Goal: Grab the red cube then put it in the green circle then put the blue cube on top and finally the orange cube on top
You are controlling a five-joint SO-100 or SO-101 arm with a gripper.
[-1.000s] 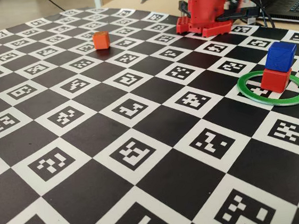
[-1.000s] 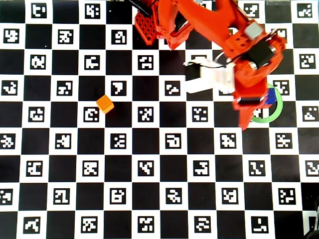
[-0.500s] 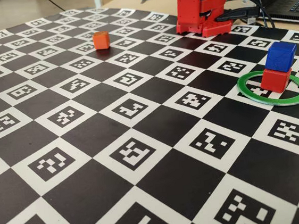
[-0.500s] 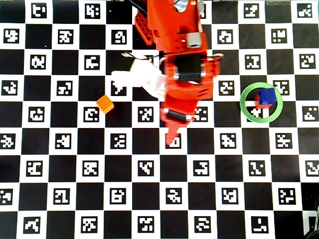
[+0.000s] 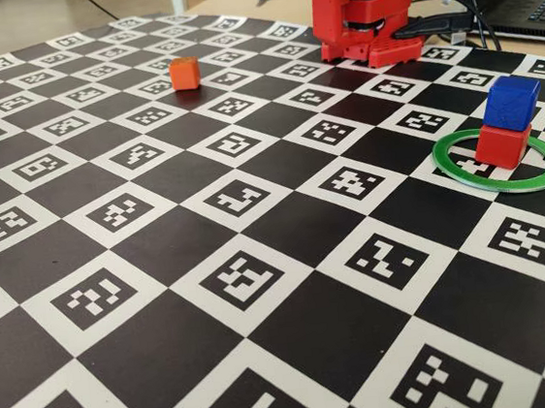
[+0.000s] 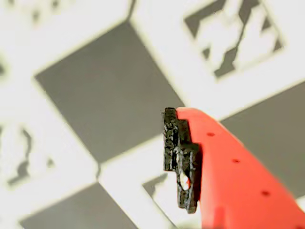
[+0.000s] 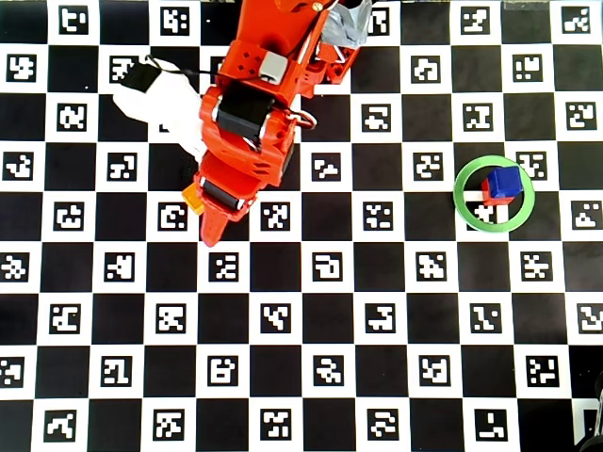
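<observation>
The red cube [image 5: 502,145] sits inside the green circle [image 5: 464,172] at the right, and the blue cube [image 5: 511,102] is stacked on it. The overhead view shows the same stack: the ring [image 7: 464,212], the red cube [image 7: 487,194] and the blue cube [image 7: 505,181]. The orange cube [image 5: 184,73] stands alone at the far left of the board. In the overhead view my gripper [image 7: 209,224] hangs over the orange cube [image 7: 192,196], which peeks out at its left side. The wrist view shows one red finger with a black pad [image 6: 177,143], bare board beside it and no cube. The gripper looks closed and empty.
The board is a black-and-white checker of marker squares [image 5: 246,280]. The red arm base [image 5: 362,14] stands at the far edge, with cables and a laptop [image 5: 534,1] behind it on the right. A white patch [image 7: 170,104] lies left of the arm.
</observation>
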